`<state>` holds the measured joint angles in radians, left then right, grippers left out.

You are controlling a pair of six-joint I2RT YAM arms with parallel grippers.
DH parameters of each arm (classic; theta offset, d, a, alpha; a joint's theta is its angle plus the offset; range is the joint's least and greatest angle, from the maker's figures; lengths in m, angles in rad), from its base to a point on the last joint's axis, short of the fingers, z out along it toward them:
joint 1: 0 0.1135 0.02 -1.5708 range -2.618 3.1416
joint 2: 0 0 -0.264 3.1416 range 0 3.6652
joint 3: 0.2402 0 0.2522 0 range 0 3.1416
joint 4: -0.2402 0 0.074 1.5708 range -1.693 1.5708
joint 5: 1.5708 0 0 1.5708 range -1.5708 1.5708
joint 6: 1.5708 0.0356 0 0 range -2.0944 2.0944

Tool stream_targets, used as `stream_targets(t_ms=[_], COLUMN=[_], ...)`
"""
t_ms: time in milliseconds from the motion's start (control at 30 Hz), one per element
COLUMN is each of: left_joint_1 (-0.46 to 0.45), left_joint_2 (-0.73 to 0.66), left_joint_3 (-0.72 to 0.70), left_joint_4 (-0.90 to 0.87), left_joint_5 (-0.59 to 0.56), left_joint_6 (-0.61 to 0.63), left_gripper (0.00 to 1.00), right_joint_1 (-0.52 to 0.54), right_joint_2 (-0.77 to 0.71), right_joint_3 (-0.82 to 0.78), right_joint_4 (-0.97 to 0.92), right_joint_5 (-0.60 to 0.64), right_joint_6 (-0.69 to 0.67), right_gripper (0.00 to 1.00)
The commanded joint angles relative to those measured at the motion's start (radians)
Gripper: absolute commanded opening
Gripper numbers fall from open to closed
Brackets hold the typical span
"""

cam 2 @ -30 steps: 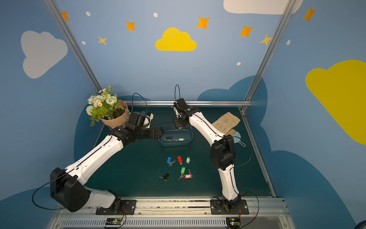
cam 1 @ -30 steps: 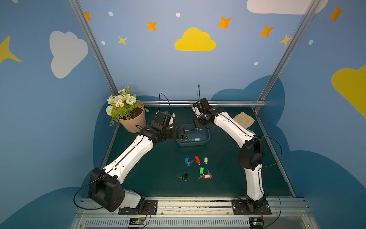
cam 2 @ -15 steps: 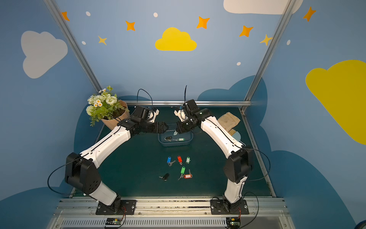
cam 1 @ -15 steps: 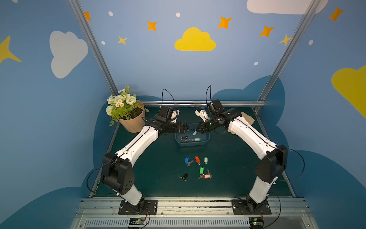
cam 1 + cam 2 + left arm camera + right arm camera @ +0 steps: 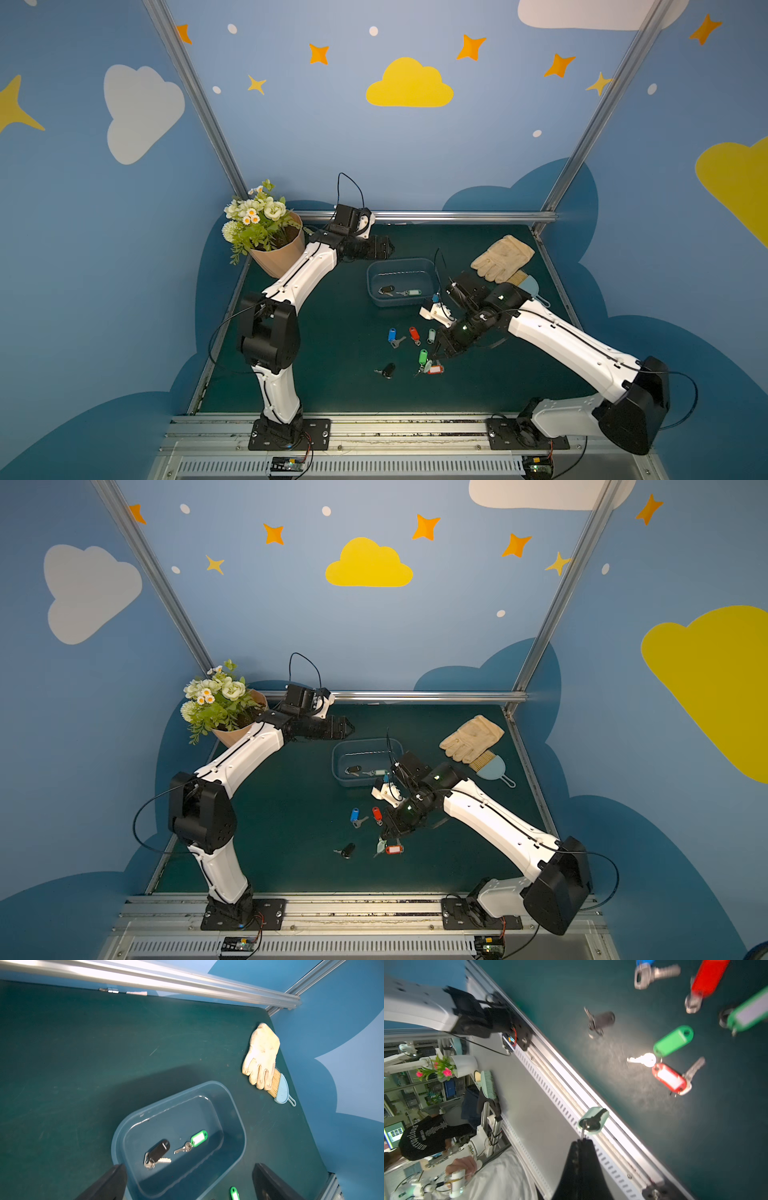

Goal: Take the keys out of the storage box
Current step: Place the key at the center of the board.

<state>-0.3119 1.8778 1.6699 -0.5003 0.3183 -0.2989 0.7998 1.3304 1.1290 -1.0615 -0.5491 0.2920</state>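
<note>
The blue-grey storage box (image 5: 400, 262) (image 5: 337, 757) (image 5: 180, 1093) sits mid-table with two keys in it, one with a black tag (image 5: 159, 1150) and one with a green tag (image 5: 199, 1137). Several more keys lie on the mat in front of it: blue (image 5: 392, 334), red (image 5: 412, 332), mint (image 5: 431, 334), green (image 5: 422, 356), red (image 5: 434, 369) and black (image 5: 388, 370). My right gripper (image 5: 437, 356) (image 5: 583, 1140) hangs low over this group, shut on a key with a pale mint tag (image 5: 592, 1119). My left gripper (image 5: 388, 247) (image 5: 189, 1165) is open and empty, above the box's far left corner.
A peach flower pot (image 5: 278, 254) stands at the back left. A cream glove (image 5: 503, 257) and a small blue brush (image 5: 528, 286) lie at the right edge. Metal rails border the mat at the back and front.
My right gripper has lifted out of the box and swung forward to the keys on the mat, carrying the mint-tagged key. My left gripper has drawn back from the box's left end.
</note>
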Motion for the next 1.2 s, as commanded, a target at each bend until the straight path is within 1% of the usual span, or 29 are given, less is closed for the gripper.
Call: stream_targets(t_ms=[0, 167, 367, 467, 867, 1167], left_joint_1=[0.007, 0.009, 0.009, 0.010, 0.008, 0.008], left_joint_2=[0.023, 0.040, 0.045, 0.044, 0.029, 0.027], left_joint_3=[0.033, 0.033, 0.029, 0.027, 0.015, 0.017], left_joint_4=[-0.014, -0.015, -0.019, -0.025, -0.047, -0.057], left_joint_5=[0.055, 0.066, 0.079, 0.082, 0.089, 0.088], left_joint_6=[0.016, 0.012, 0.013, 0.022, 0.057, 0.069], left_gripper=[1.00, 1.00, 1.00, 1.00, 1.00, 1.00], right_joint_1=[0.018, 0.052, 0.094, 0.096, 0.102, 0.101], right_joint_2=[-0.059, -0.074, -0.023, 0.007, 0.175, 0.179], right_joint_3=[-0.084, -0.182, -0.248, -0.268, -0.297, -0.309], right_joint_4=[-0.023, 0.021, 0.074, 0.111, 0.239, 0.229], right_joint_5=[0.042, 0.076, 0.101, 0.106, 0.182, 0.235], right_joint_6=[0.109, 0.177, 0.180, 0.177, 0.181, 0.188], right_gripper=[0.00, 0.00, 0.00, 0.00, 0.00, 0.00])
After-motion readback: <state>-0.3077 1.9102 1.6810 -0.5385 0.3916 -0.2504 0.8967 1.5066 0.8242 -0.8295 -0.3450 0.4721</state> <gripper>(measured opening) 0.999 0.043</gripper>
